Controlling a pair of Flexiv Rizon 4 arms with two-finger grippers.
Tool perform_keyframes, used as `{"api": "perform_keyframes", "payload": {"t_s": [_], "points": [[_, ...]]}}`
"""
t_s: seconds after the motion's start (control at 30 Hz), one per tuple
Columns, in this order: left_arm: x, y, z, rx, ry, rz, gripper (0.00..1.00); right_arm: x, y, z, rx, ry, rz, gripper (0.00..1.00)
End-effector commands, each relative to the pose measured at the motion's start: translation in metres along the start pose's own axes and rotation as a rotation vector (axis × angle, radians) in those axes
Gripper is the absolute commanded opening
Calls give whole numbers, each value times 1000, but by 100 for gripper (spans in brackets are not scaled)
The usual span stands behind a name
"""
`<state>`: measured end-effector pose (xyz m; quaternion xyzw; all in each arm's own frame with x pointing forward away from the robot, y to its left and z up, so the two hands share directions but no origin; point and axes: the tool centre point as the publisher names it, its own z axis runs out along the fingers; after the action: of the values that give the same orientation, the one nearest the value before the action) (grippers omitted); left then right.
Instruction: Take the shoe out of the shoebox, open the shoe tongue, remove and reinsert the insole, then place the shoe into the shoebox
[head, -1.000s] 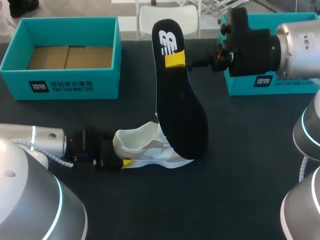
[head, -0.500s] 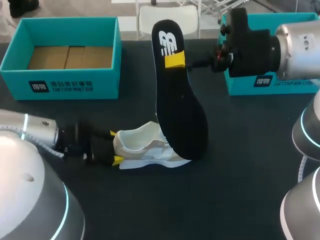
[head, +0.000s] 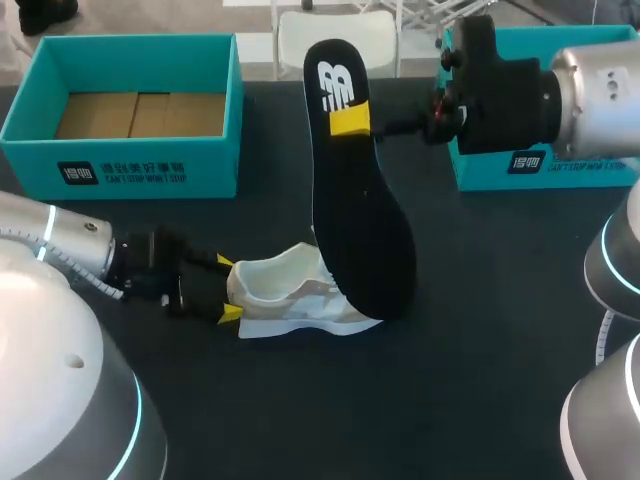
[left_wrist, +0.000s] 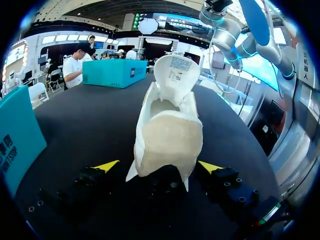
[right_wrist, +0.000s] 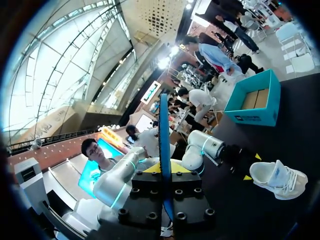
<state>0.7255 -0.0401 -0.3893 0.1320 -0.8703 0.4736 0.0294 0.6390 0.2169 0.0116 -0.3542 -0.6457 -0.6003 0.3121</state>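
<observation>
Right claw (right_wrist: 163, 169) clamped on black insole (head: 362, 220), held up clear of white sneaker (head: 290, 290) — left claw (left_wrist: 159, 166) apart, flanking sneaker's heel.

The surface (head: 480, 330) is black and matte, a broad plain top that takes up nearly the whole head view and runs out past the near edge and both sides. In the left wrist view it stretches away dark and flat, with a faint sheen where the room's light falls on it.

Toward its far right corner stands a second teal box (head: 600, 172), resting flat on the surface. Only part of it shows from above: the near wall, which carries a small dark label with pale print, and a strip of rim further back. The left wrist view shows it at the far end of the surface, long wall side-on. I cannot make out what lies inside it.
</observation>
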Motion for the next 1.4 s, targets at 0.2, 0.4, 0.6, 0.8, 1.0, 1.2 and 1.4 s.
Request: {"api": "perform_keyframes", "payload": {"t_s": [0.2,0.4,0.6,0.8,1.0,1.2,1.4], "points": [[4,-11,-15,-78,-37,19,100,0,0,4,-1,-4,2,0],[7,-26,-24,-205,-71,16,100,0,0,4,-1,-4,2,0],[8,-44,-31,-332,-83,16,100,0,0,4,-1,-4,2,0],[9,-57,-30,-532,-87,11,100,0,0,4,-1,-4,2,0],[6,-63,-25,-681,-39,-16,100,0,0,4,-1,-4,2,0],[6,-69,-21,-832,-51,4,100,0,0,4,-1,-4,2,0],[7,-72,-23,-922,-79,33,100,0,0,4,-1,-4,2,0]]}}
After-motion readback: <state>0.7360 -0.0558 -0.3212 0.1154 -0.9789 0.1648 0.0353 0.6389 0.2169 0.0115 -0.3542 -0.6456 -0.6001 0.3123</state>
